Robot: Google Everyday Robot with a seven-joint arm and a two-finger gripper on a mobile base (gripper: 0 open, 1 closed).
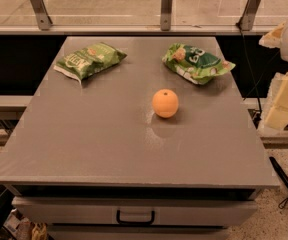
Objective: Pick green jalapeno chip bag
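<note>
The green jalapeno chip bag (89,59) lies flat at the table's far left; it is light green with a white lettered label patch and a small red-yellow logo. My gripper (284,103) shows as pale cream blocks under a white arm part at the frame's right edge. It is off the table's right side, far from the bag and holding nothing that I can see.
A green bag with teal and white patches and large white numerals (197,63) lies at the far right. An orange (165,103) sits near the middle. The grey table (84,144) has a drawer with a black handle (135,217) below. A glass railing (166,9) runs behind.
</note>
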